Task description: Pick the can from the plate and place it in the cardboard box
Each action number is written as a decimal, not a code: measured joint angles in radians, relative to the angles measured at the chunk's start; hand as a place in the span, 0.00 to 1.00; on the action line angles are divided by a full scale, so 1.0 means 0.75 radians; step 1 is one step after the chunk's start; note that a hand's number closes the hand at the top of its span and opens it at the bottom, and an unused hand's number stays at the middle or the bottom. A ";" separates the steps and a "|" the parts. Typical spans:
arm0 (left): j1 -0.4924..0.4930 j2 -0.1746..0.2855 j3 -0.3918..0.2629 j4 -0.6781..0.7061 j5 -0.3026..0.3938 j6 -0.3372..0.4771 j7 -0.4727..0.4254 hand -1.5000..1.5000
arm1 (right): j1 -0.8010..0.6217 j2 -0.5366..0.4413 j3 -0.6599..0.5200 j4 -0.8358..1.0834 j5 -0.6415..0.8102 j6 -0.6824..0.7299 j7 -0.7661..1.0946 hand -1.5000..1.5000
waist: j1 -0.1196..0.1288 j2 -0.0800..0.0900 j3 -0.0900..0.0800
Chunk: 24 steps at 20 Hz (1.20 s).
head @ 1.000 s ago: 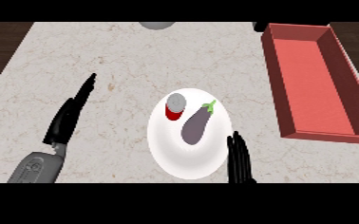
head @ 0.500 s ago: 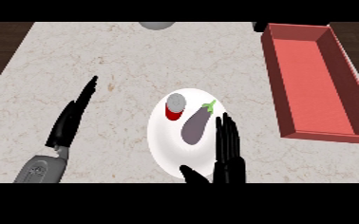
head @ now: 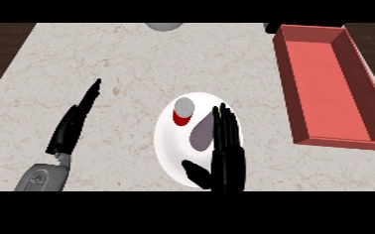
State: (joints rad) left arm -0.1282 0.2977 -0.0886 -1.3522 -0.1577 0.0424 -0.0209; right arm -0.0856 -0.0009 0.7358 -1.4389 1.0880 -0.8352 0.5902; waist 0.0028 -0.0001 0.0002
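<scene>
On my head view the right hand [head: 228, 166] is over the right side of the white plate [head: 168, 148]. Its fingers [head: 225, 129] are straight and held together, pointing away from me, and the thumb [head: 194, 170] is spread out to the left over the plate's near part. That hand has hold of nothing. Its fingers cover the right edge of a purple vegetable [head: 201, 134] lying on the plate, but from this steep angle I cannot tell whether they touch it or hang above it. The can [head: 182, 112], red with a grey top, stands on the far left part of the plate, just beside the vegetable and apart from the fingertips, which reach about level with it on its right. The left hand [head: 71, 126] is well off to the left over the bare table [head: 147, 64], its fingers straight and pointing up and slightly right, holding nothing, with its grey forearm [head: 42, 177] at the lower edge. The box [head: 322, 84], which shows red here, sits at the table's right side, well apart from the plate and both hands.
</scene>
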 measured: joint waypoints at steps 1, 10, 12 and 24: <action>-0.016 -0.005 0.011 0.019 -0.007 -0.007 -0.003 0.50 | -0.020 0.000 -0.009 0.021 -0.014 0.000 -0.005 0.00 | -0.001 0.000 0.000; -0.024 -0.033 0.074 0.023 -0.047 -0.059 -0.014 0.50 | -0.133 0.000 -0.037 0.134 -0.074 -0.018 0.027 0.00 | -0.001 0.000 0.000; -0.008 -0.053 0.069 0.010 -0.066 -0.052 -0.012 0.50 | -0.190 -0.001 -0.011 0.180 -0.086 -0.026 0.060 0.00 | 0.002 0.000 0.000; -0.029 -0.074 0.127 0.060 -0.105 -0.096 -0.054 0.50 | -0.407 -0.002 0.042 0.407 -0.341 -0.105 -0.009 0.00 | 0.005 0.001 0.000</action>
State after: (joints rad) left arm -0.1502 0.2423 0.0069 -1.3069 -0.2363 -0.0297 -0.0612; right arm -0.3910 -0.0020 0.7676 -1.1340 0.8322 -0.9141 0.5834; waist 0.0064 0.0008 0.0002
